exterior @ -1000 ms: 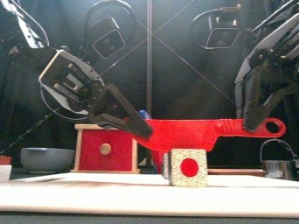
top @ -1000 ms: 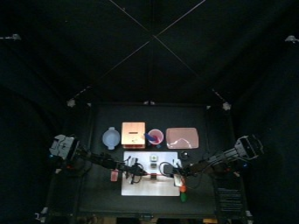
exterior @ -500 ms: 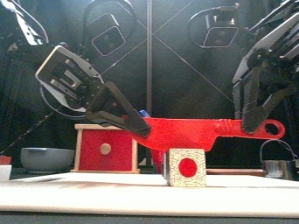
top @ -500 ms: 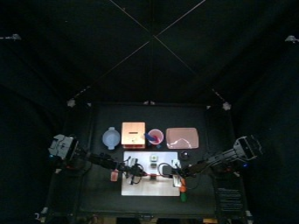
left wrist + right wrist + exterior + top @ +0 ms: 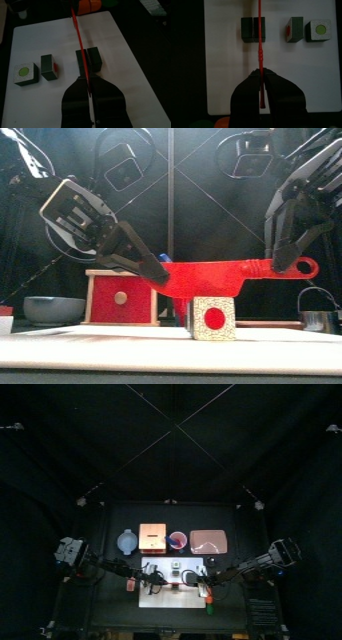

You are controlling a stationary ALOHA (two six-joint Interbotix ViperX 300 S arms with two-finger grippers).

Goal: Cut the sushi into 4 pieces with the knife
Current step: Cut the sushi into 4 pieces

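Right wrist view: joined sushi pair (image 5: 254, 27) on the white cutting board (image 5: 224, 65), two loose pieces (image 5: 293, 28) just beside. Light, stiff, likely parting at the seam; red knife (image 5: 259, 40) above, handle pinched by the right gripper (image 5: 260, 75), tip by the left gripper (image 5: 85, 82). Bare board beyond, edges well clear.

Red knife (image 5: 214, 278); dark green sushi pieces (image 5: 88, 59), one end speckled white with a red centre, another white with a green centre; white cutting board (image 5: 174, 598); pink tray (image 5: 209, 541); blue-grey bowl (image 5: 51, 309).
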